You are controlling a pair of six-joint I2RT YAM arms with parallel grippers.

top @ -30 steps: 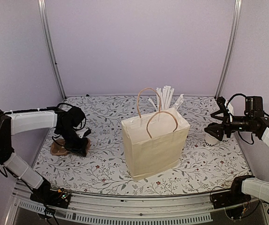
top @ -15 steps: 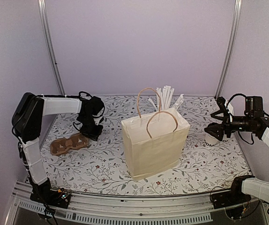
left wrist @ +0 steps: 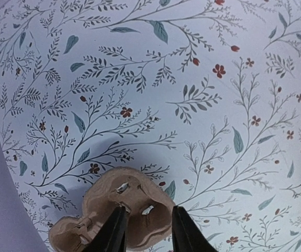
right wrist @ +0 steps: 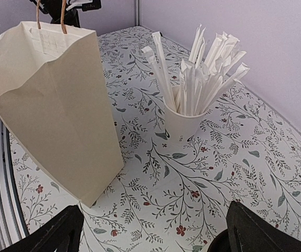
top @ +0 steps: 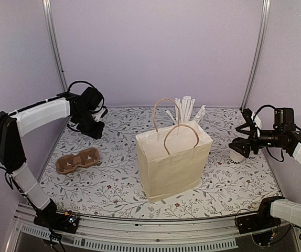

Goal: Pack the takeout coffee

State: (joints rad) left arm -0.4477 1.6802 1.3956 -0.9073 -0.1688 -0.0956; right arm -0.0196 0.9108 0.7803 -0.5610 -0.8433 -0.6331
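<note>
The takeout coffee [top: 238, 156], a white cup with dark lettering low on its side, stands at the right of the table. My right gripper [top: 243, 146] hovers at its top with the jaws spread wide. In the right wrist view [right wrist: 156, 237] only a dark edge of the cup's lid [right wrist: 217, 245] shows beside the right fingertip [right wrist: 250, 231]. The cream paper bag [top: 174, 163] stands upright and open in the middle. My left gripper [top: 91, 127] is raised at the back left, open and empty, and shows in the left wrist view [left wrist: 148, 236].
A brown cardboard cup carrier [top: 77, 160] lies at the left, below my left fingers in the wrist view [left wrist: 124, 210]. A white cup of long straws [right wrist: 187, 118] stands behind the bag [right wrist: 51, 94]. Purple walls and metal posts enclose the table.
My left gripper has left the cup carrier on the table and risen toward the back left. The right arm and the coffee have not moved.
</note>
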